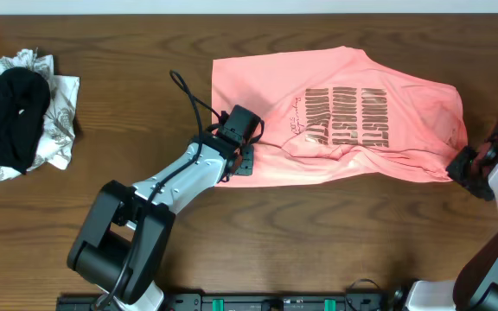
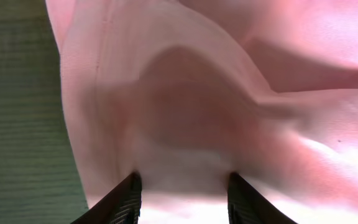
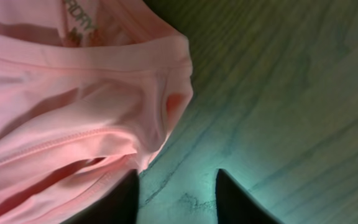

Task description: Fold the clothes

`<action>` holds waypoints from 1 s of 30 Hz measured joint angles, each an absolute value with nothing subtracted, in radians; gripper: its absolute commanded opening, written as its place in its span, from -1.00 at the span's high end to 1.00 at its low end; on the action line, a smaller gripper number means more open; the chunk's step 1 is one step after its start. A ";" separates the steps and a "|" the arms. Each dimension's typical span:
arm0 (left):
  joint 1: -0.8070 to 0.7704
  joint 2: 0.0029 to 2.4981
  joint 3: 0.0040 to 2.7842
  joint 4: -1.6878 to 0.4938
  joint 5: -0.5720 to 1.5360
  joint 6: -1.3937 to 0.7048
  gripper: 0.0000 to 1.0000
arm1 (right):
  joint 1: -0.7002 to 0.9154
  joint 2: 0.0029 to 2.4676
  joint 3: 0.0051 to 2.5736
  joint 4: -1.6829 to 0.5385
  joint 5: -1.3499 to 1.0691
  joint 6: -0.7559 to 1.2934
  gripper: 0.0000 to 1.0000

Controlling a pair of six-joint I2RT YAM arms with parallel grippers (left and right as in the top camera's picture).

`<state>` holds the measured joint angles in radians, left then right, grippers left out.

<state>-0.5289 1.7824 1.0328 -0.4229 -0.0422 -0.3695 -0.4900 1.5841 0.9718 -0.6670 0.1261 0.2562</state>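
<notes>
The clothes are one salmon-pink T-shirt (image 1: 344,112) with dark block lettering, lying bunched and partly folded across the middle-right of the wooden table (image 1: 128,52). My left gripper (image 1: 241,161) sits on the shirt's left edge. In the left wrist view its jaws (image 2: 182,186) stand apart over rumpled pink fabric (image 2: 229,93), which fills the gap between the fingers (image 2: 126,202). My right gripper (image 1: 462,164) is at the shirt's right end. In the right wrist view it (image 3: 178,186) is open over bare wood, with the shirt's hemmed edge (image 3: 73,93) just beside the left finger (image 3: 120,199).
A heap of black and white patterned garments (image 1: 15,112) lies at the far left of the table. A black cable (image 1: 193,99) loops up from the left arm. The table's front edge runs along the bottom, where the arm bases stand.
</notes>
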 measured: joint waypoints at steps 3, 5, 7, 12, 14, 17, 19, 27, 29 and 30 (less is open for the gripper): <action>-0.529 1.782 1.033 -0.423 -0.053 -0.369 0.08 | -0.490 1.584 0.967 -0.643 0.125 0.263 0.03; -0.529 1.782 1.033 -0.423 -0.056 -0.369 0.08 | -0.493 1.584 0.963 -0.628 0.124 0.264 0.02; -0.529 1.782 1.033 -0.423 -0.058 -0.369 0.08 | -0.495 1.584 0.958 -0.620 0.124 0.270 0.03; -0.529 1.782 1.033 -0.423 -0.060 -0.369 0.08 | -0.495 1.587 0.936 -0.574 0.124 0.289 0.17; -0.529 1.782 1.033 -0.424 -0.060 -0.369 0.07 | -0.495 1.593 0.921 -0.547 0.123 0.299 0.29; -0.529 1.782 1.033 -0.423 -0.060 -0.369 0.08 | -0.495 1.599 0.896 -0.510 0.123 0.310 0.39; -0.529 1.782 1.033 -0.423 -0.060 -0.369 0.08 | -0.495 1.600 0.887 -0.494 0.123 0.311 0.34; -0.529 1.782 1.033 -0.424 -0.060 -0.369 0.07 | -0.495 1.601 0.879 -0.443 0.123 0.326 0.21; -0.529 1.782 1.033 -0.424 -0.060 -0.369 0.08 | -0.495 1.601 0.875 -0.427 0.123 0.329 0.21; -0.529 1.782 1.033 -0.423 -0.060 -0.369 0.08 | -0.495 1.601 0.871 -0.414 0.123 0.331 0.21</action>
